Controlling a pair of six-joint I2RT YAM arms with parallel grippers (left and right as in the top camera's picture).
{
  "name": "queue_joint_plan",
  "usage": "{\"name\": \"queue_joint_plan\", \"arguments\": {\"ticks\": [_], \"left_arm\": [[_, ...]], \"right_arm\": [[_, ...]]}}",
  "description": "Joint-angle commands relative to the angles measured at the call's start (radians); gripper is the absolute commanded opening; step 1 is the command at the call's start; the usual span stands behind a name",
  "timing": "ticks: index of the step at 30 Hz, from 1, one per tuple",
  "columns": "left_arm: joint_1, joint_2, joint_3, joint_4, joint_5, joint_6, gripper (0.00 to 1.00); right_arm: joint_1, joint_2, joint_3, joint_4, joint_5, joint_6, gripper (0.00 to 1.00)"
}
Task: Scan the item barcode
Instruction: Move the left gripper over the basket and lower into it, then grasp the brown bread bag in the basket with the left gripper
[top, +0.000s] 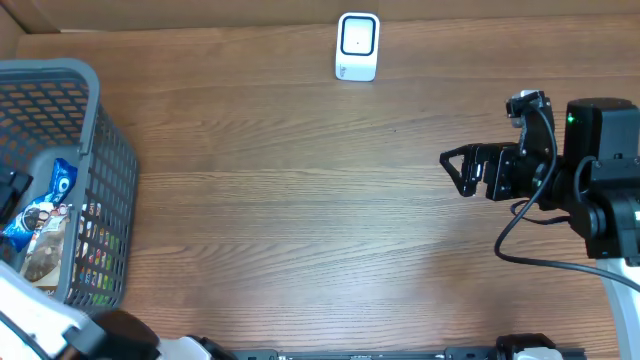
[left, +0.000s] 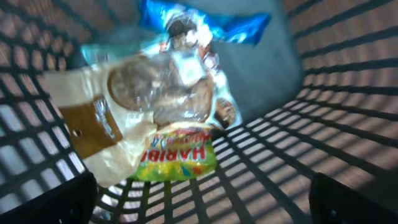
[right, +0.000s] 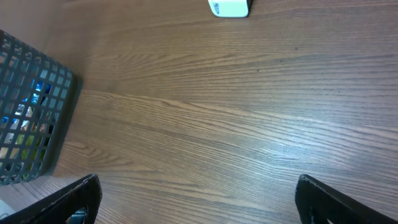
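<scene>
The overhead camera looked straight down on the bench (top: 300, 220), the left wrist camera faced the packets (left: 168, 118) at close range inside the basket (top: 115, 210), and the right wrist camera viewed the bench obliquely from farther off, sharing basket and white scanner (top: 357, 46) with the overhead view.

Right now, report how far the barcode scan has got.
Nothing finished: the packets all lie in the basket. The left gripper hangs open above them; the right gripper is open, empty. Left: grasp one, show its barcode to the scanner.
</scene>
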Motion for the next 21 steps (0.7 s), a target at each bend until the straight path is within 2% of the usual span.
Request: {"name": "queue_joint_plan", "arguments": {"ticks": [1,7,11,18,21], "left_arm": [[0.004,0.093,0.014,-0.016,-0.071,-0.082,1.00],[0.004,0.239,-0.013,-0.002,-0.113,-0.152,1.00],[0.000,0.262,-0.090,0.080,-0.119,-0.165,1.00],[-0.005,0.262,-0.329,0.311,-0.152,-0.165,1.00],[-0.020,0.262,-0.481,0.473,-0.153,-0.164,1.00]], "right_arm": [[0.005,0.009,0.010,0.002,-0.010,-0.007,1.00],[0.005,0.028,0.008,-0.002,-0.010,-0.007,1.00],[0.005,0.036,0.006,-0.004,-0.010,-0.007,1.00],[0.005,0.040,0.006,-0.004,-0.010,-0.008,1.00],[0.005,0.040,0.006,-0.004,-0.010,-0.008,1.00]]}}
